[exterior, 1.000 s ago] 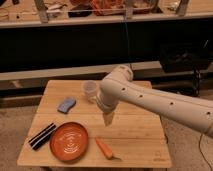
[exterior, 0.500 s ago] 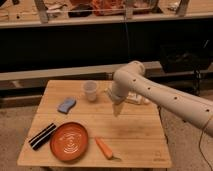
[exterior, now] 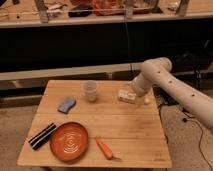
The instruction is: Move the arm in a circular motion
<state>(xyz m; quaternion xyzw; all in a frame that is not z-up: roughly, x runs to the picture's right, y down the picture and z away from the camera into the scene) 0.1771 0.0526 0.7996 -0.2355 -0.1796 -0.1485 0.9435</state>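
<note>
I can't tell from here whether the fingers are spread or closed; the gripper (exterior: 128, 96) hangs well above the far right part of the table (exterior: 130, 131), its pale tip clear of the wood. Behind it the arm (exterior: 172, 87) bends at a fat elbow near the table's back edge and runs off to the right and down out of view.

The risk I see is the cup (exterior: 90, 91). It stands well to the left of the gripper, at about the same depth, and looks light enough to topple. If the circle swings left and lower, the tip could knock it over or push it toward the sponge (exterior: 66, 105). The gripper rides high enough above the table that a small dip wouldn't scrape it.

The plate (exterior: 69, 141), the carrot (exterior: 104, 148) and the dark striped thing (exterior: 42, 136) lie nearer the front, well apart from the arm.

Compared with half a second ago, the elbow and gripper have swung further right and back, away from the table's middle. The things on the table have not moved.
</note>
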